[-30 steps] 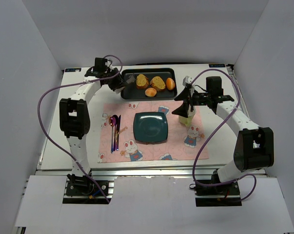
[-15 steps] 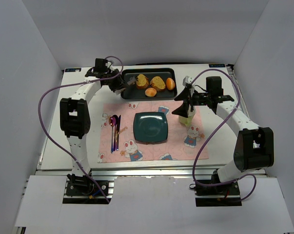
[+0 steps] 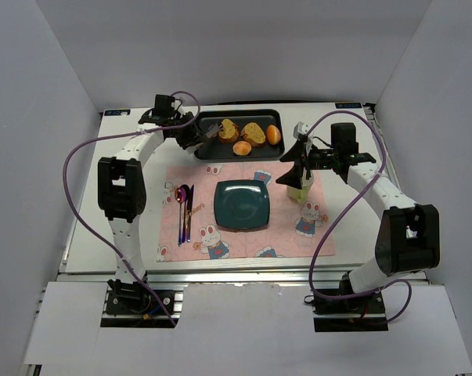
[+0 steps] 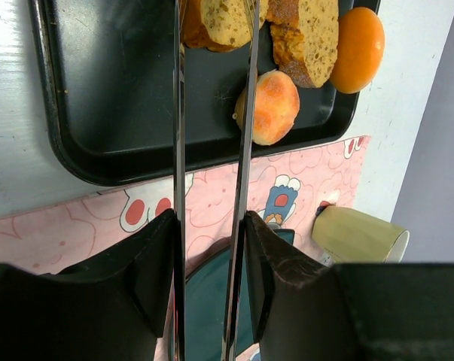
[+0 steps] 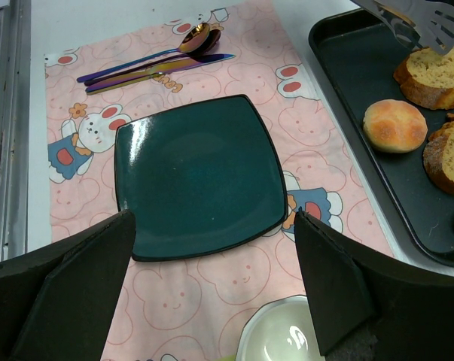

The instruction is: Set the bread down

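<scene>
The bread [image 3: 228, 129] lies at the left of the black tray [image 3: 208, 149], beside a second slice [image 3: 254, 133]. My left gripper [image 3: 187, 135] is shut on metal tongs [image 3: 206, 131] whose tips reach the bread's left edge. In the left wrist view the tong arms [image 4: 243, 113] run out from my gripper [image 4: 209, 226] and straddle the bread [image 4: 215, 22]. Their tips are cut off there. In the right wrist view a slotted tong tip [image 5: 426, 19] hovers just over the bread [image 5: 430, 75]; I cannot tell if it touches. My right gripper [image 3: 298, 160] is open and empty.
A teal plate [image 3: 241, 204] sits on the pink bunny mat [image 3: 196, 243], with a spoon and knife [image 3: 185, 211] to its left. A yellow-green cup [image 3: 298, 188] stands under my right gripper. Two orange buns [image 3: 242, 147] [image 3: 273, 135] also lie in the tray.
My left gripper has swung the tongs slightly right and down, bringing their tips up to the left bread slice. The right arm has not moved.
</scene>
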`<state>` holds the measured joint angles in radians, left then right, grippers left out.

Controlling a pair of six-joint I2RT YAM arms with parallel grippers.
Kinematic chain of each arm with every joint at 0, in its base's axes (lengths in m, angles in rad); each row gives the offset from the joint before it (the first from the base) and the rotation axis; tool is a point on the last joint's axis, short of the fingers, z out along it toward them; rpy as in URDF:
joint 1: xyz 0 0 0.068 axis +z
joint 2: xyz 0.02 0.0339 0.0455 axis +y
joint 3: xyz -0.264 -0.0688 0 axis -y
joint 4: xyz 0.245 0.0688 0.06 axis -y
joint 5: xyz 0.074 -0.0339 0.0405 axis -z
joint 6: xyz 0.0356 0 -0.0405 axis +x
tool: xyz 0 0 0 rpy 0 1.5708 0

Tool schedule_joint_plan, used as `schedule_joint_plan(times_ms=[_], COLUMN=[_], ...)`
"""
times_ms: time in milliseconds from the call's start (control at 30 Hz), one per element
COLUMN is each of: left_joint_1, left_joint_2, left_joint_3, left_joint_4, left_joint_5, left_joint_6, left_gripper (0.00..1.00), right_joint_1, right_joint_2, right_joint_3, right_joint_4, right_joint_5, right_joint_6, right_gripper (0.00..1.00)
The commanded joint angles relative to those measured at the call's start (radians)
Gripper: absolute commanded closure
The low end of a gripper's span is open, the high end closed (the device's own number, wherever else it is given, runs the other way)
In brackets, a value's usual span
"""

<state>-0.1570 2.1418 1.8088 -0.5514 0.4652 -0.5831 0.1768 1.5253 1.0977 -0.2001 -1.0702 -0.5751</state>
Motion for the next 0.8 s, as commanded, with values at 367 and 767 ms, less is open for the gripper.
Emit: schedule_joint_plan(times_ms=[367, 767], left_joint_1=[-0.036, -0.038], left_joint_2=[0.018, -0.023], left_joint_3=[0.03, 0.053], left_joint_4=[-0.082, -0.056], left_joint_5=[-0.033, -0.017], left_joint_6=[0.077, 0.066], left_gripper=[0.6, 1.0], right_joint_1=[-0.007, -0.007], right_joint_2=[-0.007, -0.024], right_joint_3=[0.008, 0.004], right_joint_4=[0.022, 0.021], right_joint_5=[-0.03, -0.03], right_joint_6=[0.004, 0.004], right_gripper=[0.11, 0.1])
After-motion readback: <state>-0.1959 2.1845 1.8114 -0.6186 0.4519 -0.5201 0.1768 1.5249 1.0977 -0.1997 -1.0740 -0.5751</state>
